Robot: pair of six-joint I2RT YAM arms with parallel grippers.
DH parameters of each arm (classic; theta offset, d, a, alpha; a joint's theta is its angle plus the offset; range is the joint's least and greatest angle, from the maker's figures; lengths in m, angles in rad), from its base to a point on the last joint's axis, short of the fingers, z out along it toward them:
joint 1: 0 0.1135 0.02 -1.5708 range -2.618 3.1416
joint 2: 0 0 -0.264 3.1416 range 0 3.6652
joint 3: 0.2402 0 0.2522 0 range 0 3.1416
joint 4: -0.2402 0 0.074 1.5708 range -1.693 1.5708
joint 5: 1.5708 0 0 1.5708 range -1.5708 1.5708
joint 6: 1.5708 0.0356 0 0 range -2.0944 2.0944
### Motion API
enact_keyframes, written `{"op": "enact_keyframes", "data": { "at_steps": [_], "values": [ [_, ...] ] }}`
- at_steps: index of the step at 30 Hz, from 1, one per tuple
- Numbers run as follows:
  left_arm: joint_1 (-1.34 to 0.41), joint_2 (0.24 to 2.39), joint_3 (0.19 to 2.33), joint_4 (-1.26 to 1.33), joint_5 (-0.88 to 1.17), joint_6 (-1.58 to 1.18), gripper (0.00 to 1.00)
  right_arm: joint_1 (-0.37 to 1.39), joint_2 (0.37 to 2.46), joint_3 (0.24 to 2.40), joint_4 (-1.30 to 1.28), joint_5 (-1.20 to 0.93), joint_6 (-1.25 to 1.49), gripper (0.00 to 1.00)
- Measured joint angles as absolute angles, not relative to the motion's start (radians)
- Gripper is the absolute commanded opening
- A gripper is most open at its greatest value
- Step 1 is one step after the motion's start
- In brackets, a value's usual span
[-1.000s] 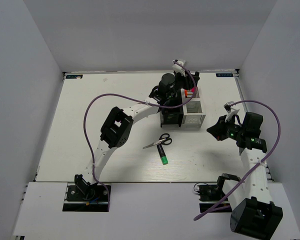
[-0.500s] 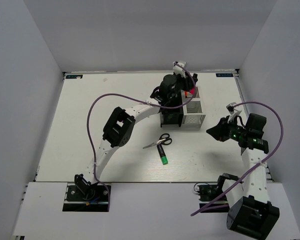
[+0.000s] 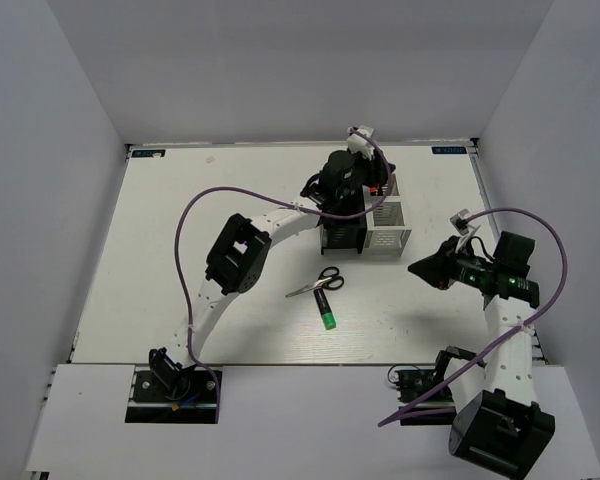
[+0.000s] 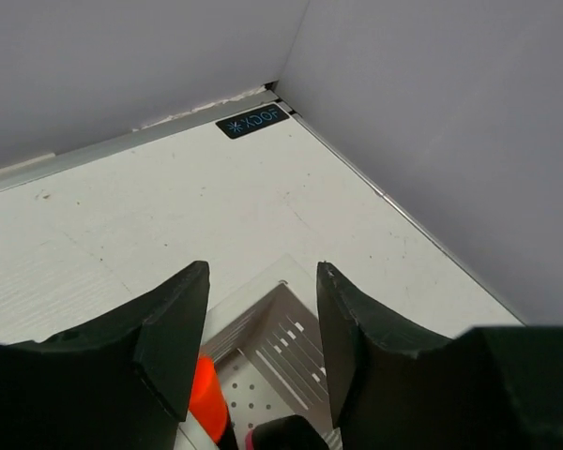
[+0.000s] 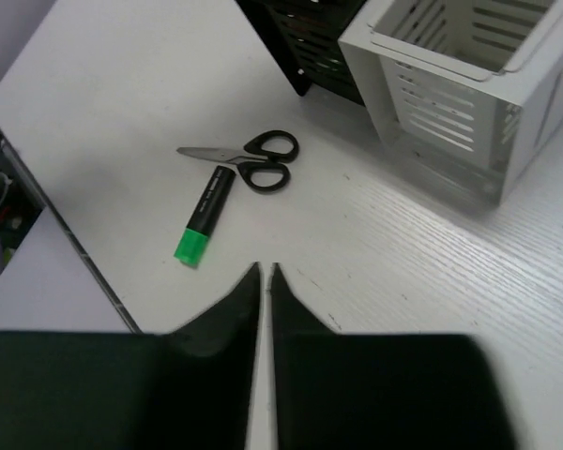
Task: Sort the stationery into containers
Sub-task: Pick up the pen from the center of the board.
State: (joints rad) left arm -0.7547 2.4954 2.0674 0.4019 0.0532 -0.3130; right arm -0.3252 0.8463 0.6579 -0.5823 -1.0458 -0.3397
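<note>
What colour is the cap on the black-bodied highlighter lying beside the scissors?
Green. The black-bodied highlighter shows best in the right wrist view.

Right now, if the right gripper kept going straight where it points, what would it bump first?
Probably the bare table, just short of the scissors and green-capped highlighter. The right gripper tilts down toward them, but depth is hard to judge.
</note>
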Motion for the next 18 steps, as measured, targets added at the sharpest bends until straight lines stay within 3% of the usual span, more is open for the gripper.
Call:
{"op": "enact_keyframes", "data": {
  "at_steps": [2,4,6,10,14,16,18],
  "values": [
    [-0.757,2.477,2.053,0.384,0.065,-0.310,0.31,-0.325,0.847,0.658,-0.595,-1.080,-0.361,0.36],
    [-0.764,2.414,1.983,0.351,0.068,-0.292,0.04,-0.317,0.857,0.658,-0.607,-1.111,-0.398,0.37],
    [-0.783,2.299,1.857,0.308,0.059,-0.249,0.02,-0.286,0.889,0.670,-0.657,-1.131,-0.477,0.31],
    [-0.883,1.934,1.576,0.124,-0.022,-0.096,0.31,-0.146,1.034,0.737,-0.793,-1.087,-0.616,0.26],
    [-1.039,1.532,1.381,-0.103,-0.131,-0.050,0.65,0.095,1.157,0.781,-0.806,-0.947,-0.600,0.28],
    [-1.061,1.328,1.248,-0.188,-0.163,-0.086,0.80,0.234,1.168,0.781,-0.775,-0.848,-0.542,0.35],
    [-1.026,1.127,1.091,-0.289,-0.230,-0.146,0.87,0.381,1.180,0.784,-0.730,-0.748,-0.466,0.45]
  ]
}}
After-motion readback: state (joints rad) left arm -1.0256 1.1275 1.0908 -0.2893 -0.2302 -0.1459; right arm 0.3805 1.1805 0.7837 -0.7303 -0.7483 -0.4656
